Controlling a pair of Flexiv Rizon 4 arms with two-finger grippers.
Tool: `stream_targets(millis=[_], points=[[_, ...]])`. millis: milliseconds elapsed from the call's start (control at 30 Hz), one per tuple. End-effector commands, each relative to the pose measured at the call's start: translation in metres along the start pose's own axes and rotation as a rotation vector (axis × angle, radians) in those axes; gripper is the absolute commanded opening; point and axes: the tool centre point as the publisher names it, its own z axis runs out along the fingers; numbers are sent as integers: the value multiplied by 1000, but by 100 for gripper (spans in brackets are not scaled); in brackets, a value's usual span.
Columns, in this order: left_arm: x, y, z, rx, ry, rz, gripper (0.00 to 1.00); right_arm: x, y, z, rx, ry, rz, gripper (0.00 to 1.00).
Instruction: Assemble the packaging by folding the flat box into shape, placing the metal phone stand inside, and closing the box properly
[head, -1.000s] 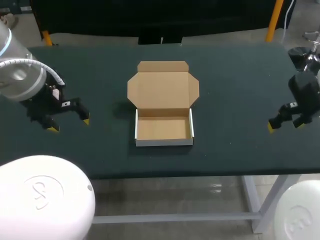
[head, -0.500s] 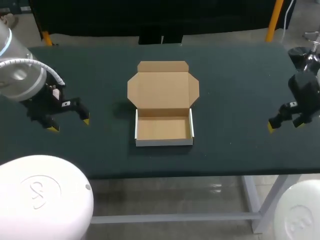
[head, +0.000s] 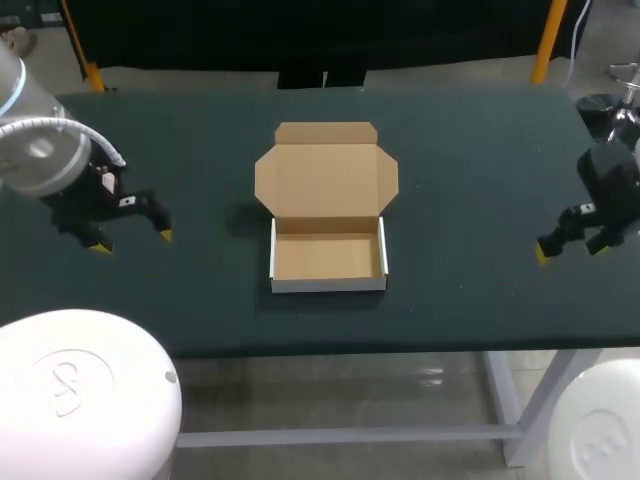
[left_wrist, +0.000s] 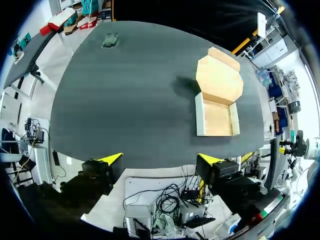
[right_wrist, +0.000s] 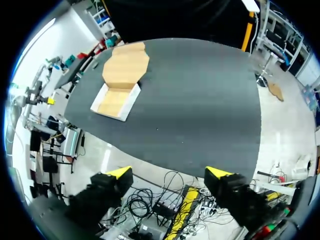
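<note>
The cardboard box (head: 328, 255) stands mid-table as a shallow folded tray, empty inside, with its lid (head: 326, 170) lying open and flat behind it. It also shows ahead of the fingers as the box (left_wrist: 217, 107) in the left wrist view and the box (right_wrist: 116, 97) in the right wrist view. A small grey metal piece (left_wrist: 110, 40), likely the phone stand, lies near the table's far corner. My left gripper (head: 131, 241) (left_wrist: 159, 160) hangs open over the left side, holding nothing. My right gripper (head: 571, 250) (right_wrist: 169, 173) is open and empty at the right edge.
The dark green table (head: 470, 180) has bare cloth on both sides of the box and in front of it. Its front edge (head: 400, 340) runs close behind both grippers.
My left gripper has drifted slightly to the left and towards the back of the table. The box and the right arm have not moved.
</note>
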Motion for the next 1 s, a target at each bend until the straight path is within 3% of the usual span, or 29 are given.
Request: stream_targets(millis=[33, 567, 1000], points=[[-4, -8, 8, -13, -2, 2, 100, 6, -7, 1, -12, -19, 0, 100], [-38, -40, 35, 0, -36, -16, 100, 6, -7, 1, -12, -19, 0, 100], [-70, -77, 78, 9, -110, -4, 100, 6, -7, 1, -12, -19, 0, 100]])
